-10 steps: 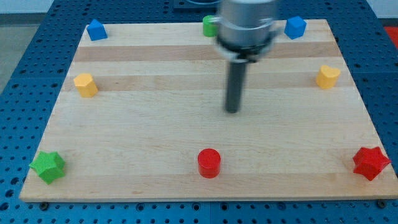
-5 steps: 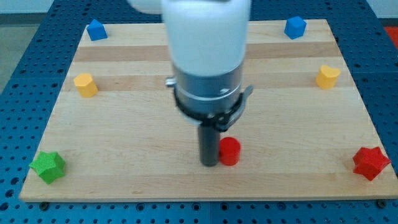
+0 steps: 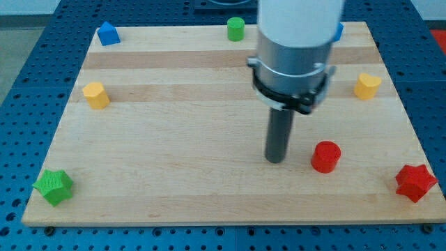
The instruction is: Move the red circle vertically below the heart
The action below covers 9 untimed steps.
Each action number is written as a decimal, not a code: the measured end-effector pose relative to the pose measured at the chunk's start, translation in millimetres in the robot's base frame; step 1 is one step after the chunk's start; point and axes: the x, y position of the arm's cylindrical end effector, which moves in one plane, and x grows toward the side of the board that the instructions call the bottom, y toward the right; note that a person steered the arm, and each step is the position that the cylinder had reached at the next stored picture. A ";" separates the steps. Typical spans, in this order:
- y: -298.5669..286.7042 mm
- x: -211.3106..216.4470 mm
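1. Wooden board (image 3: pixel 174 139), pale, striped, laid over a blue perforated bench (image 3: pixel 21 104); taken here as the landmark for all placements.
2. Arm housing (image 3: pixel 296 49), white above, grey collar beneath, hanging over the board's right half and hiding part of the far edge; probably so positioned because the rod works behind the target block.
3. Dark rod ending in my tip (image 3: pixel 276 160), planted on the board right of centre, toward the near edge; no jaws of any kind, nothing carried, only a blunt end for pushing. Tip just left of the red circle (image 3: pixel 325 156), a clear gap of bare wood between; no contact.
4. Red star (image 3: pixel 416 183), at the board's near right corner.
5. Green star (image 3: pixel 53 186), at the board's near left corner.
6. Red circle, the task's block: on the board's right half, near the front edge, left of and nearer than the yellow heart (image 3: pixel 366 86). Judged not yet directly beneath the heart; a further rightward shove seems needed, which suits a tip standing on its left flank.
7. Yellow heart, close to the board's right edge, mid-depth; reference for the goal.
8. Yellow block (image 3: pixel 96 95), near the board's left edge, mid-depth; shape unclear.
9. Blue block (image 3: pixel 107 33), at the board's far left corner.
10. Green block (image 3: pixel 235 28), at the far edge, about centre.
11. Blue block (image 3: pixel 339 31), far right, mostly hidden behind the housing.
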 end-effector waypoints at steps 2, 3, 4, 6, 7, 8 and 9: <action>73.5 7.6; 110.4 7.6; 130.4 7.2; -4.1 7.6; -160.3 -15.7; -213.7 -34.9; -213.7 -34.9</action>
